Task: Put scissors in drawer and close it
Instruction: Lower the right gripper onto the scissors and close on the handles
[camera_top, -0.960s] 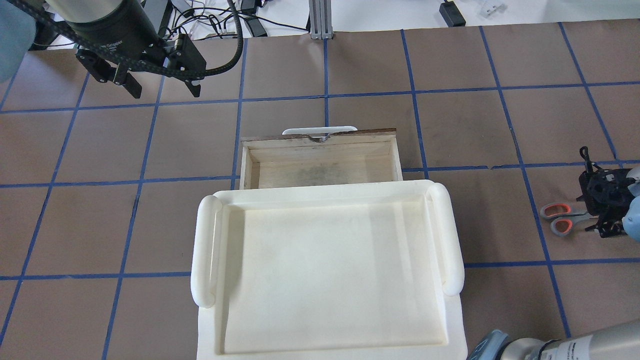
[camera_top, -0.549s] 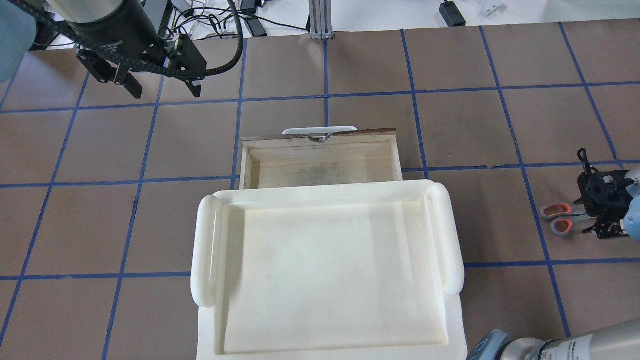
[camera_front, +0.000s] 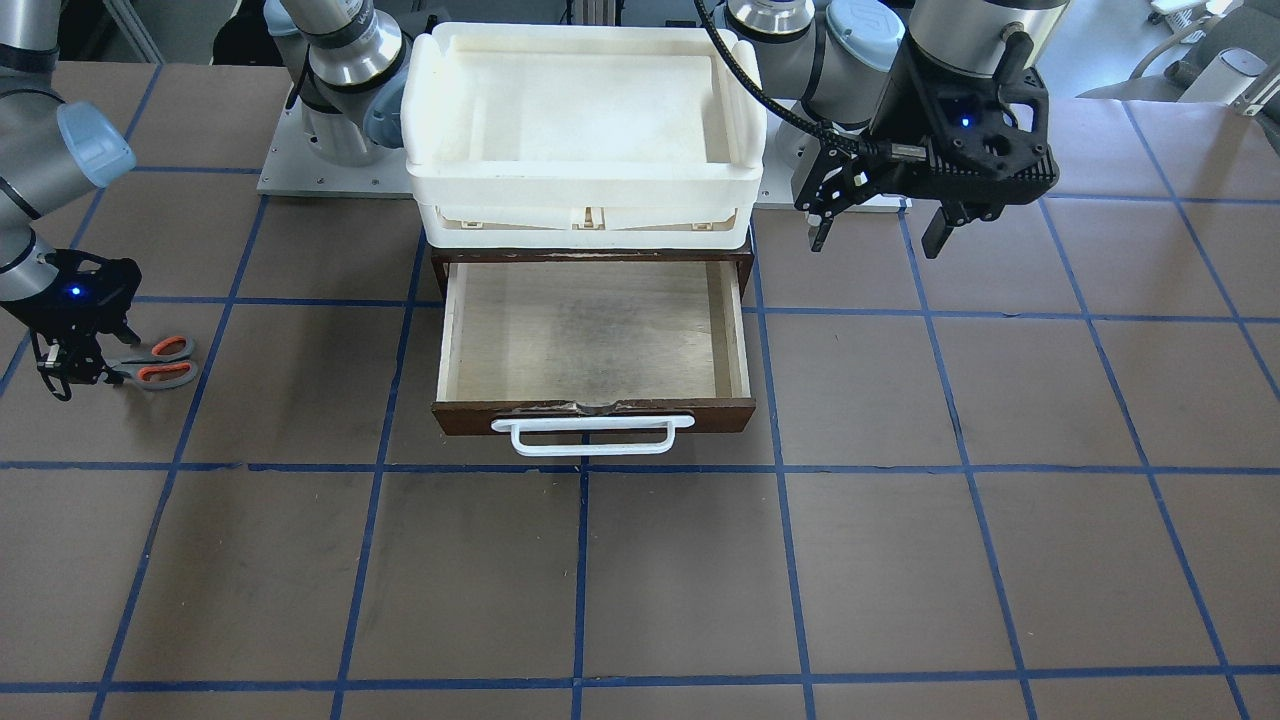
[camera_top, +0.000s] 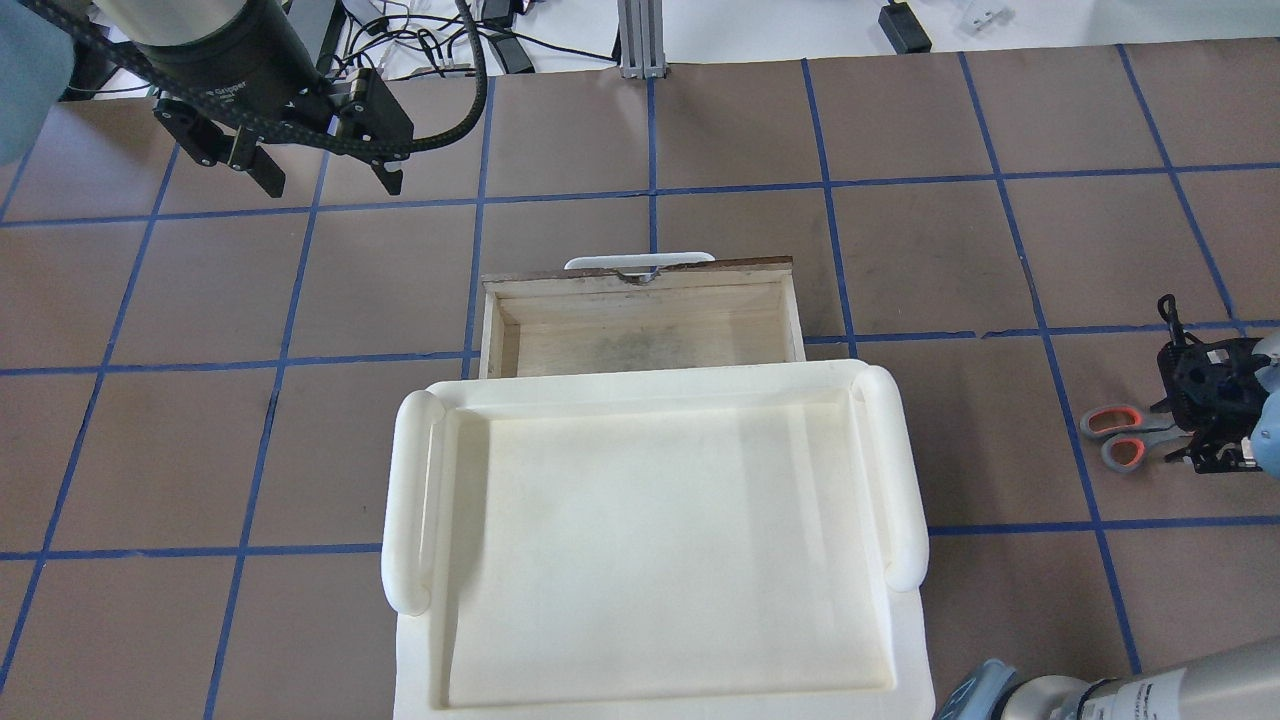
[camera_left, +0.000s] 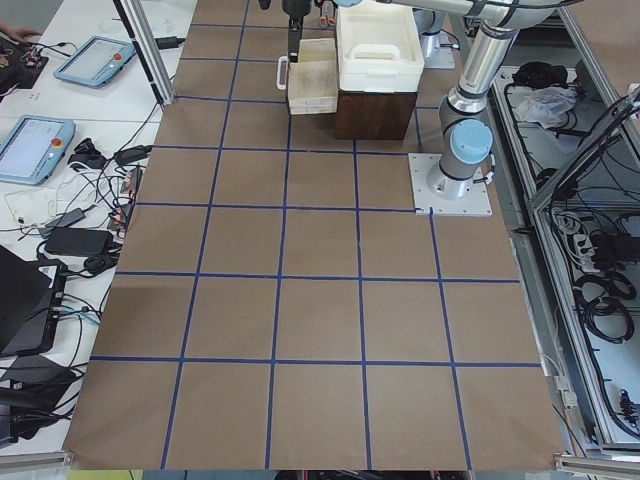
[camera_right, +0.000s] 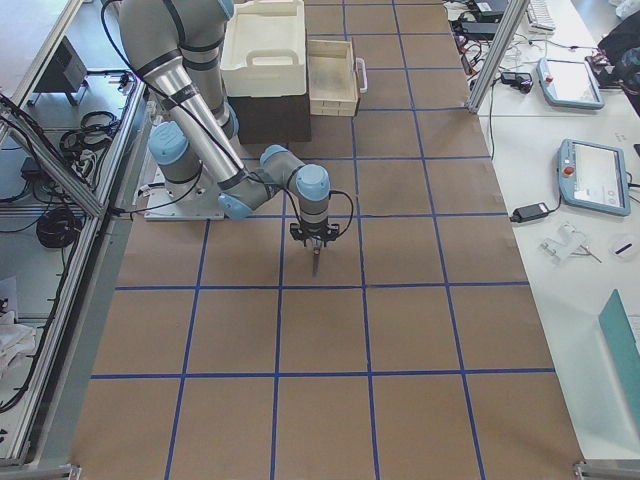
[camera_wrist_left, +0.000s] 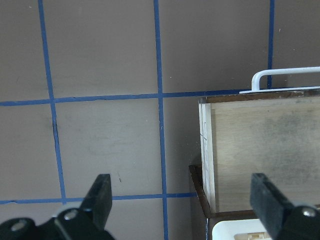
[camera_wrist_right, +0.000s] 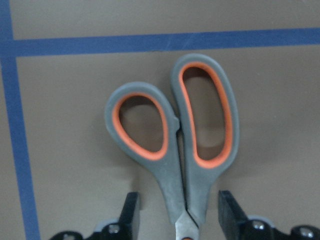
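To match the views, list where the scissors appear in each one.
Front-facing: scissors on the table, far left.
Overhead: far right.
Exterior left: top edge, partly visible.
Exterior right: centre, a barely visible sliver under the near arm.
Left wrist: not in it.
Right wrist: centre, handles up.
Shared landmark: the right gripper straddling them.

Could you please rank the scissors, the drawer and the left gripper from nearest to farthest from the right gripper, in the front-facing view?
1. The scissors, beside the right gripper at the view's left edge.
2. The drawer, open, mid-table.
3. The left gripper, on the view's right.
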